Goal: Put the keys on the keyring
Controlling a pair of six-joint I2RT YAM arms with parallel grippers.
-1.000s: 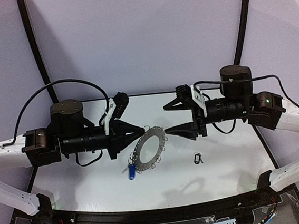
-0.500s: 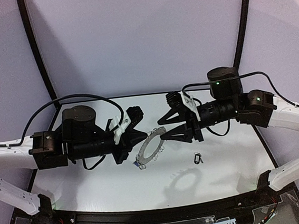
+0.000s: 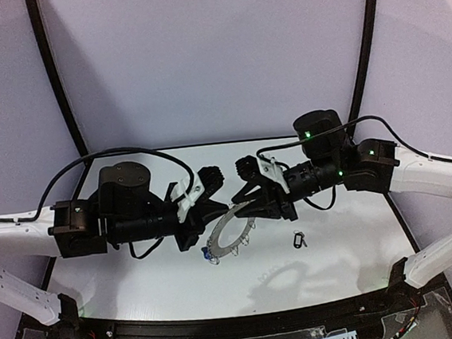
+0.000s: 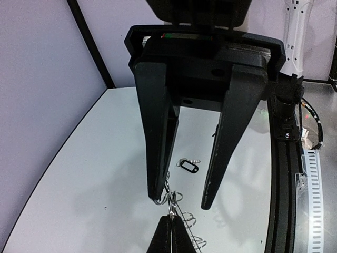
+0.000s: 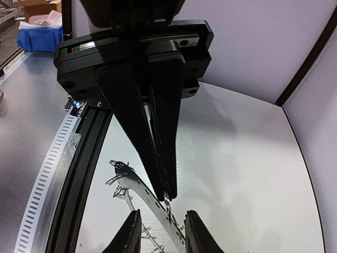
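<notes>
The left tool (image 4: 171, 227) was pinched together on the rim of the keyring (image 5: 139, 188), holding it tilted above the counter (image 3: 141, 282); the right tool (image 5: 162, 217) stood apart, the rim between its fingers but ungripped; the black-headed key (image 4: 188, 166) lay loose beneath the right tool, so that one remained to do; the blue-tagged key (image 3: 206, 255) was a mere speck under the left tool; whether it hung from a loop could not be told.
</notes>
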